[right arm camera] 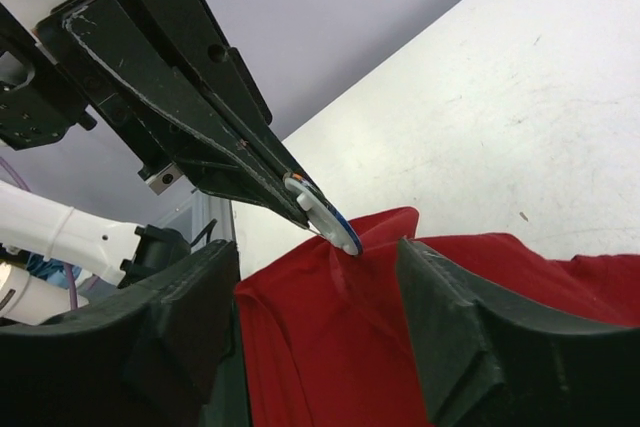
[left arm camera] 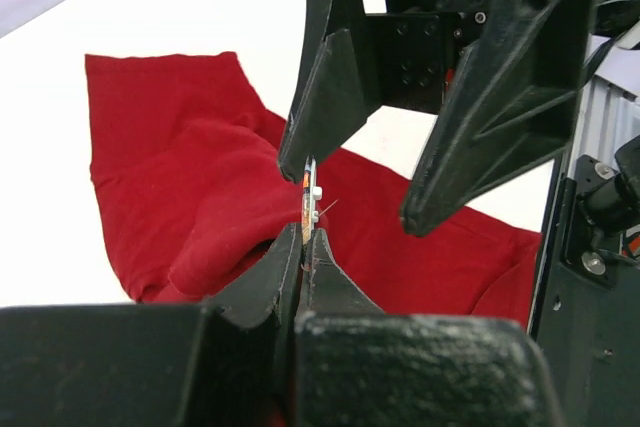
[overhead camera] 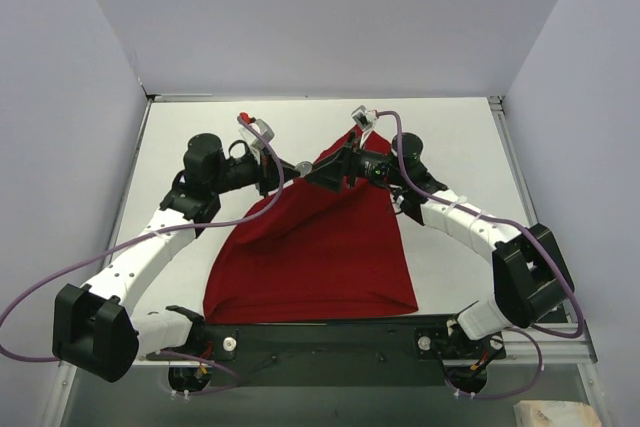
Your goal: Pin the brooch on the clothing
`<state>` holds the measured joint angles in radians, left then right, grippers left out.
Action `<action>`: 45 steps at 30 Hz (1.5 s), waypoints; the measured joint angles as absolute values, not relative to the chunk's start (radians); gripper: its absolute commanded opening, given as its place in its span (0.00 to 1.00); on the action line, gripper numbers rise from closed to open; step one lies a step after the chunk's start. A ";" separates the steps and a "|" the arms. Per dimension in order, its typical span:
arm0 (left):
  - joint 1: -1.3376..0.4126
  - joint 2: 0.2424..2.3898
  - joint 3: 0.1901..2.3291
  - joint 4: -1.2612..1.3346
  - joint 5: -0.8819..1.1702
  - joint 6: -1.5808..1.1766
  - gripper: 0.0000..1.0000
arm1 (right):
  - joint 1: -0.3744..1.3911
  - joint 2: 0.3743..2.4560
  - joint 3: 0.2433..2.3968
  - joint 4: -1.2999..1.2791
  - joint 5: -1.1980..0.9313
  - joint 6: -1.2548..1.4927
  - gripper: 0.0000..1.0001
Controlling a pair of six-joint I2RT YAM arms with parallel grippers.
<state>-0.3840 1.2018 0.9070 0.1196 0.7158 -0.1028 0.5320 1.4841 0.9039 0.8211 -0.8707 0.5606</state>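
The clothing, a red T-shirt (overhead camera: 310, 257), lies on the white table with its far end narrowing to a corner. My left gripper (left arm camera: 303, 237) is shut edge-on on the brooch (left arm camera: 309, 199), a small round disc with a white back and a blue-and-orange rim. In the right wrist view the brooch (right arm camera: 330, 213) is in the air, well above the shirt (right arm camera: 340, 347). My right gripper (right arm camera: 318, 252) stands open, its two fingers in the air at the brooch. From above, both grippers meet at the brooch.
The white table (overhead camera: 450, 147) is walled at the back and both sides. A dark rail (overhead camera: 320, 332) with the arm bases runs along the near edge. Purple cables hang from both arms.
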 measured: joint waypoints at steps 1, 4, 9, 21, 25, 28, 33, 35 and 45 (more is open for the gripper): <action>-0.384 1.202 0.906 0.125 0.721 -0.107 0.00 | 0.532 1.484 0.904 0.827 -0.876 0.566 0.54; -0.382 1.201 0.904 0.139 0.733 -0.123 0.00 | 0.537 1.485 0.905 0.844 -0.891 0.582 0.46; -0.375 1.200 0.904 0.150 0.753 -0.146 0.00 | 0.540 1.489 0.905 0.858 -0.896 0.595 0.33; -0.371 1.201 0.904 0.168 0.775 -0.174 0.00 | 0.546 1.523 0.926 0.850 -0.899 0.604 0.22; -0.368 1.201 0.904 0.168 0.775 -0.172 0.00 | 0.547 1.533 0.945 0.822 -0.899 0.598 0.18; -0.364 1.204 0.904 0.165 0.775 -0.170 0.00 | 0.549 1.536 0.956 0.797 -0.897 0.595 0.15; -0.362 1.204 0.904 0.153 0.759 -0.147 0.00 | 0.550 1.554 0.982 0.764 -0.899 0.585 0.11; -0.362 1.204 0.907 0.141 0.752 -0.136 0.00 | 0.551 1.559 0.993 0.743 -0.899 0.578 0.10; -0.364 1.206 0.939 0.068 0.732 -0.096 0.00 | 0.563 1.563 1.039 0.643 -0.894 0.508 0.11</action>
<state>-0.3637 1.2057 0.9390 0.0685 0.7322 -0.0956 0.5632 1.5635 1.0389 0.6434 -0.8940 0.5083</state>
